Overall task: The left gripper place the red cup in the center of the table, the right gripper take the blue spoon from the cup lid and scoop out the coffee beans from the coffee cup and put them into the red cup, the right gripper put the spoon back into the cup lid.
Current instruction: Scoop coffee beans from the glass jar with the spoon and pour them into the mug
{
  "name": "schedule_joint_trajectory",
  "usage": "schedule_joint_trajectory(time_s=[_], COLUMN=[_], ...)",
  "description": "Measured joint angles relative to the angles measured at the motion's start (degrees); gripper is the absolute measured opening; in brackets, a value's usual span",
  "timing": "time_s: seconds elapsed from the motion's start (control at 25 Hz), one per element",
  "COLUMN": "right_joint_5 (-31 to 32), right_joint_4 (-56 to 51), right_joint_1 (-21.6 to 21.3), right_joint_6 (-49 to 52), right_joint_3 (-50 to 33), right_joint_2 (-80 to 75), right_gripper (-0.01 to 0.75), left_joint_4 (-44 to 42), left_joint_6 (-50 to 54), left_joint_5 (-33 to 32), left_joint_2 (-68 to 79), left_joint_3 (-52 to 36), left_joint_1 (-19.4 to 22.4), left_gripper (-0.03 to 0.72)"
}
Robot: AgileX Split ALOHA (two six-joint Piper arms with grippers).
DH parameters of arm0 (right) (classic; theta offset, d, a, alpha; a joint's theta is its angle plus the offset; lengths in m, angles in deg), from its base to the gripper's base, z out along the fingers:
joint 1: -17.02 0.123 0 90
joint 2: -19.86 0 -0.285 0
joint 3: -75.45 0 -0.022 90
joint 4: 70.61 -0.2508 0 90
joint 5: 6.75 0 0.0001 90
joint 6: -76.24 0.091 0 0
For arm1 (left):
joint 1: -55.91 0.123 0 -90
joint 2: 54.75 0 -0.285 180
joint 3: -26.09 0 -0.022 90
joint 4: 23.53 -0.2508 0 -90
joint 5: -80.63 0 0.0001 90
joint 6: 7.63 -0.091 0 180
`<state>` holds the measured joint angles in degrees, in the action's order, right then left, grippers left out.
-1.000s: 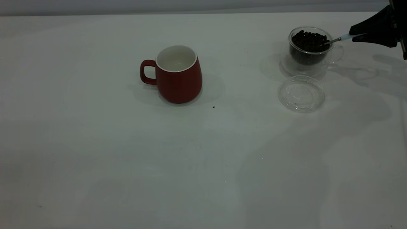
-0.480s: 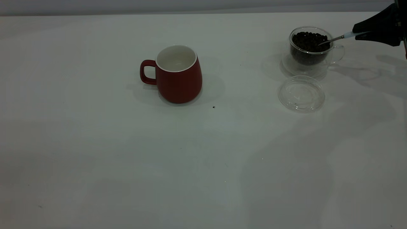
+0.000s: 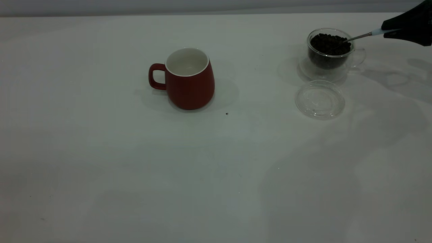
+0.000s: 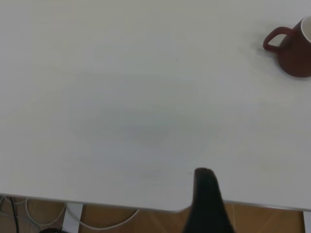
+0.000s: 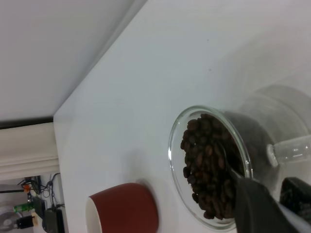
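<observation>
Right gripper [image 3: 391, 31] holds spoon [image 3: 358, 36] — bowl in coffee cup [image 3: 330, 50].

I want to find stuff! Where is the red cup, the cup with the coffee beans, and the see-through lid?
red cup [image 3: 190, 86]: exterior view, on the front of its red body.
coffee cup [image 3: 329, 45]: exterior view, on the dark beans inside the glass.
cup lid [image 3: 320, 99]: exterior view, on the middle of the clear disc.
</observation>
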<state>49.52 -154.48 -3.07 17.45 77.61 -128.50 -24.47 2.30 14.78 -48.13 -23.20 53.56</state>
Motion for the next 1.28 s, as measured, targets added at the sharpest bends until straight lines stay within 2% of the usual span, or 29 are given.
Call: schedule_joint_trajectory(time_s=[1.28], right_joint_5=[5.31], right_joint_4=[0.16], right_joint_1=[-2.48], right_joint_6=[-0.14], right_joint_3=[0.00], right_joint_2=[2.47], right_gripper=[0.104], left_joint_4=[0.02], left_joint_6=[0.10], left_joint_5=[0.00], left_joint_2=[0.00], left_joint_3=[0.00], left_joint_1=[0.00], left_gripper=[0.587])
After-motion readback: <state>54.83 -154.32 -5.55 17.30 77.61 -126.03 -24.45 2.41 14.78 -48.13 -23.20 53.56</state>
